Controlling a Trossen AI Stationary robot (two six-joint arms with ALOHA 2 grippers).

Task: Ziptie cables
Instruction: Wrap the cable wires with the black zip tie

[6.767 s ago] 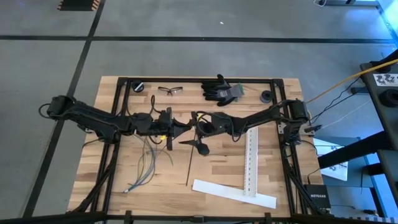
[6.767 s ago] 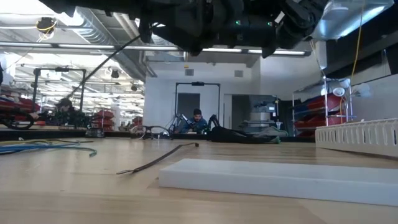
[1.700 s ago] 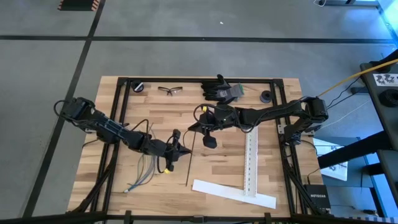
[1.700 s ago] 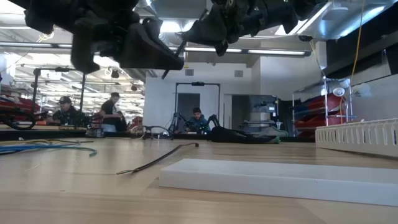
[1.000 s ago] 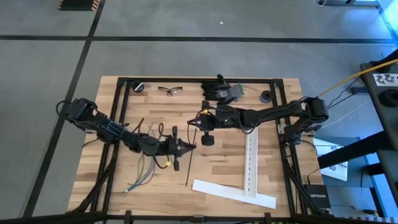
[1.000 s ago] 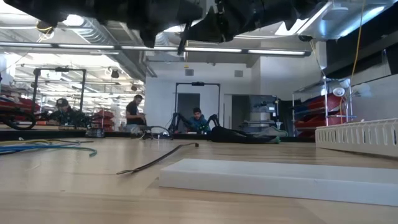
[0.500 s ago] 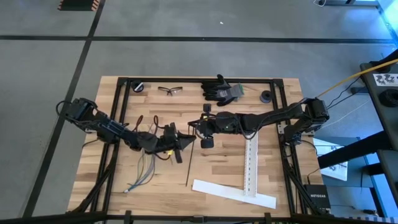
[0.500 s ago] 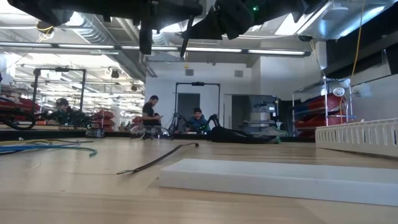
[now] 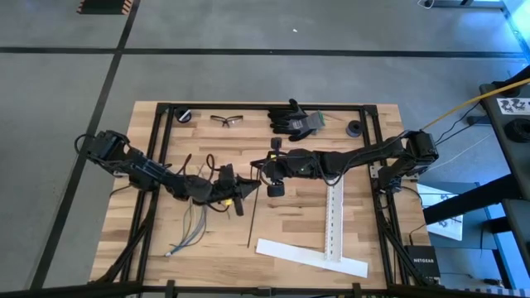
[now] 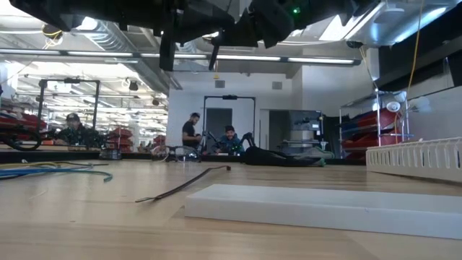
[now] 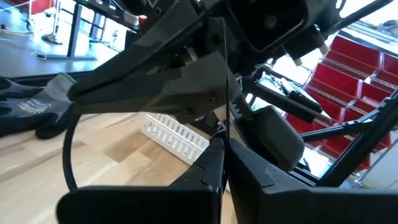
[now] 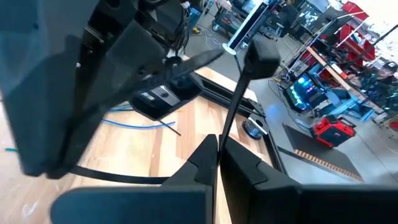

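A thin black ziptie (image 11: pixel 224 81) is held above the table's middle, and both grippers are shut on it. My left gripper (image 9: pixel 248 183) comes from the left and my right gripper (image 9: pixel 258 168) from the right, tip to tip. Part of the ziptie curves off in a loop (image 11: pixel 66 155). A second ziptie (image 9: pixel 252 220) lies straight on the wood near the middle. The cables (image 9: pixel 193 222), pale blue, grey and greenish, lie limp on the table nearer the left, below my left arm. My left gripper pinches the ziptie's thin strip (image 11: pixel 224 127) between its two fingertips, roughly level, from the table's left. The strip runs on from the tips to the right gripper, clear of the table. My right gripper pinches the same strip (image 12: pixel 227 127) between its fingertips, coming from the table's right. The strip stands out beyond the tips (image 12: pixel 239 93) and hangs clear of the table.
A white perforated strip (image 9: pixel 334 215) and a flat white strip (image 9: pixel 311 257) lie at the near right. Black gloves (image 9: pixel 294 121), safety glasses (image 9: pixel 226 120) and two small black round parts (image 9: pixel 184 115) (image 9: pixel 354 127) lie along the far edge. People move in the room behind.
My left gripper has gone slightly toward the table's near edge and has tipped its wrist. My right gripper has shifted toward the table's far edge. The right one has shut on the ziptie. A person in the background has walked to the right.
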